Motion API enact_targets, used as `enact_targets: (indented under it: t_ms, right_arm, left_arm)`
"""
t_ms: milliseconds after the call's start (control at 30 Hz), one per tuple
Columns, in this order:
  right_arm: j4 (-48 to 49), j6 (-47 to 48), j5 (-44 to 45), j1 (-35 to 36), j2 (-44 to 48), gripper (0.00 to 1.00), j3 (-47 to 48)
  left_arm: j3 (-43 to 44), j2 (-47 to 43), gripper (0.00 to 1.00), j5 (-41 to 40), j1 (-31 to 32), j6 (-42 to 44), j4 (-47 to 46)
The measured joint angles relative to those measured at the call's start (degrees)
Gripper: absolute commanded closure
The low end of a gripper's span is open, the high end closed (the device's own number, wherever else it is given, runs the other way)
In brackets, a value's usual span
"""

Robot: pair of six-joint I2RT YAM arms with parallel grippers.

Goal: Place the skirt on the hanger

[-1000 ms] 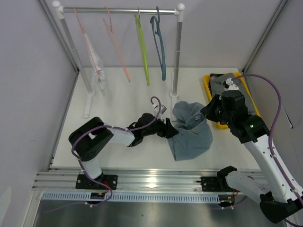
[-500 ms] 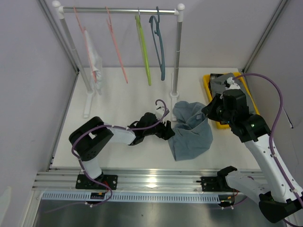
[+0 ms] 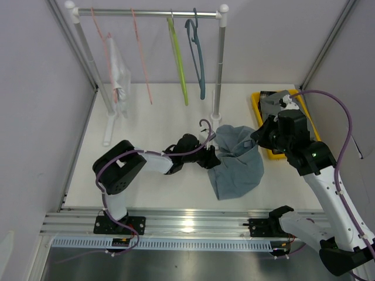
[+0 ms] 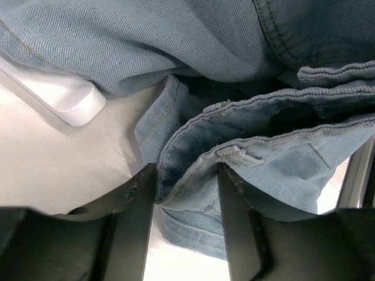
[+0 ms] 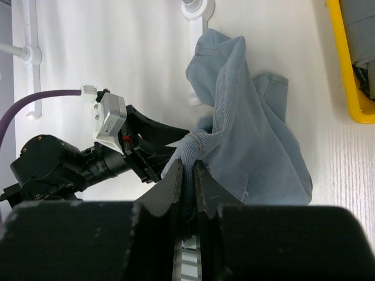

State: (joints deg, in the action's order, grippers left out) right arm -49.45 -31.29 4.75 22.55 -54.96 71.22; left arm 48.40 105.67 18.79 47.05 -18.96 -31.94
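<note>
The light blue denim skirt (image 3: pixel 237 164) lies bunched on the white table, right of centre. My right gripper (image 3: pixel 261 138) is shut on a raised fold of it, which shows in the right wrist view (image 5: pixel 187 170). My left gripper (image 3: pixel 208 157) is at the skirt's left edge. In the left wrist view it is open (image 4: pixel 186 199), with the skirt's seamed edge (image 4: pixel 234 158) between its fingers. Several hangers hang on the rail at the back: two pink (image 3: pixel 140 55), one green (image 3: pixel 179 58) and one blue (image 3: pixel 198 52).
The rack's upright post (image 3: pixel 220 64) and white foot (image 4: pixel 58 93) stand just behind the skirt. A yellow tray (image 3: pixel 258 108) with grey cloth sits at the right, behind my right arm. A white garment (image 3: pixel 119 70) hangs on the left pink hanger.
My left gripper has moved slightly down, still at the skirt's edge. The pink hangers have swung left. The right arm has barely moved.
</note>
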Motion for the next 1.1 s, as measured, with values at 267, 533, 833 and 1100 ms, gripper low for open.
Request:
enact_targets:
  t_ms: [267,533,833,1100]
  right_arm:
    - [-0.13,0.04,-0.13,-0.87,0.00,1.00,0.92]
    - [-0.02,0.24,-0.13,-2.58,-0.96,1.00,3.17]
    - [0.66,0.44,-0.11,-3.52,-3.21,1.00,9.92]
    - [4.02,1.01,-0.11,-3.72,-14.38,1.00,23.23]
  left_arm:
    - [-0.33,-2.67,1.00,1.09,-0.15,0.00,3.10]
    - [-4.57,-22.25,1.00,-2.08,-0.13,-0.07,13.92]
    - [0.31,-46.18,1.00,-13.68,-0.15,1.05,34.25]
    - [23.15,-44.83,1.00,-26.36,-4.11,4.50,49.86]
